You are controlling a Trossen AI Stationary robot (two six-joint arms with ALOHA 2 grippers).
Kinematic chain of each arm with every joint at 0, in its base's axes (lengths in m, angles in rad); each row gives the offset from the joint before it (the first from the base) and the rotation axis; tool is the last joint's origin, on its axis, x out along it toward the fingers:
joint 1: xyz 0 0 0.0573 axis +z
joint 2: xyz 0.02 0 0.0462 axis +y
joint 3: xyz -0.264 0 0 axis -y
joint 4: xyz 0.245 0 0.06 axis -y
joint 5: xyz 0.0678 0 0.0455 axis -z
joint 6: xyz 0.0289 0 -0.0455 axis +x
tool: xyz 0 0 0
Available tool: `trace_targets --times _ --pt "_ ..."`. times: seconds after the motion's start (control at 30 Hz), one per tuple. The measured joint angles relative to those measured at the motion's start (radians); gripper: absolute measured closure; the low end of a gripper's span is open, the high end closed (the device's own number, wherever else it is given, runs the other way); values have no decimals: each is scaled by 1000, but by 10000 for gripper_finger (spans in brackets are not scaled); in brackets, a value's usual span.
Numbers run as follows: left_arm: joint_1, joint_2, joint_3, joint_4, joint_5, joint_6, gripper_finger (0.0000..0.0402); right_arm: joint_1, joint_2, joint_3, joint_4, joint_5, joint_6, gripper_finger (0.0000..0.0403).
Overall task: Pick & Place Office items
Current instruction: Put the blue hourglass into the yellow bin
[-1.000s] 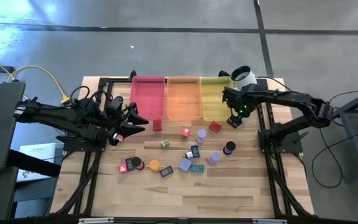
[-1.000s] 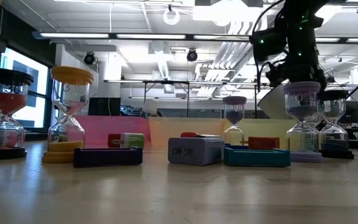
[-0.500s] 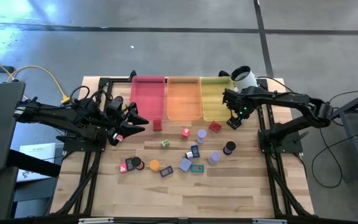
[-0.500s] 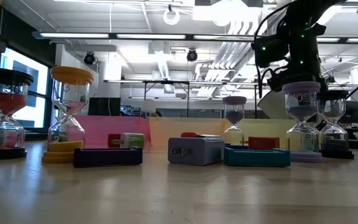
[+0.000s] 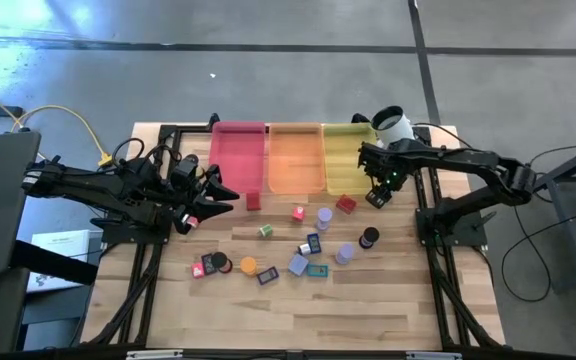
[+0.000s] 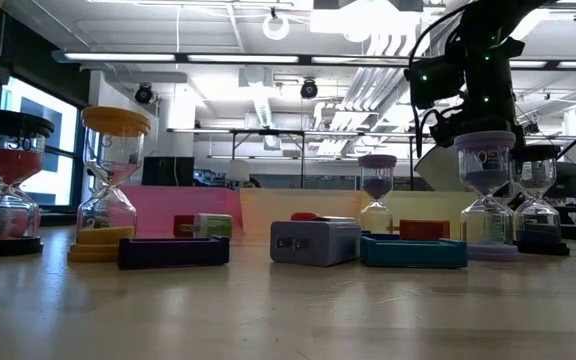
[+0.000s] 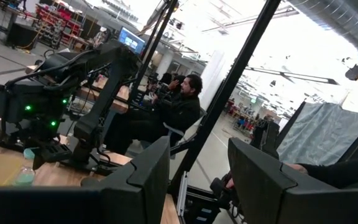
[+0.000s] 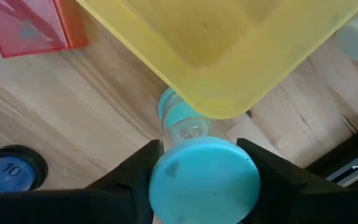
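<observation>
your right end effector [image 5: 379, 193] hangs just off the near right corner of the yellow tray [image 5: 344, 160], its fingers [image 8: 129, 177] closed on a teal sand timer [image 8: 201, 171] that stands on the counter [image 5: 368, 310] touching the tray's edge. your left end effector [image 5: 211, 199] waits over the left side of the counter, near the pink tray [image 5: 236, 155]; its fingers [image 7: 145, 174] stand partly apart with nothing between them. the other office items [image 5: 308, 243] lie scattered across the middle of the counter, near of the three trays: a red block [image 5: 345, 204], a black-capped timer [image 5: 369, 237], lavender pieces [image 5: 345, 253] and an orange one [image 5: 249, 265].
</observation>
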Motion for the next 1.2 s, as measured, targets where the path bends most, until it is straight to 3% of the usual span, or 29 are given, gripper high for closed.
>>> trace_targets --times 0.23,0.6,0.93,1.2 --pt "0 0 0 -5 0 0 243 0 0 0 -29 14 8 221" --pt "13 0 0 -4 -1 0 243 65 -10 69 -293 10 52 221" --pt "47 0 0 -4 -3 0 243 130 -17 352 -475 67 84 221" --pt "48 0 0 -3 -3 0 243 125 24 582 -479 105 44 221"
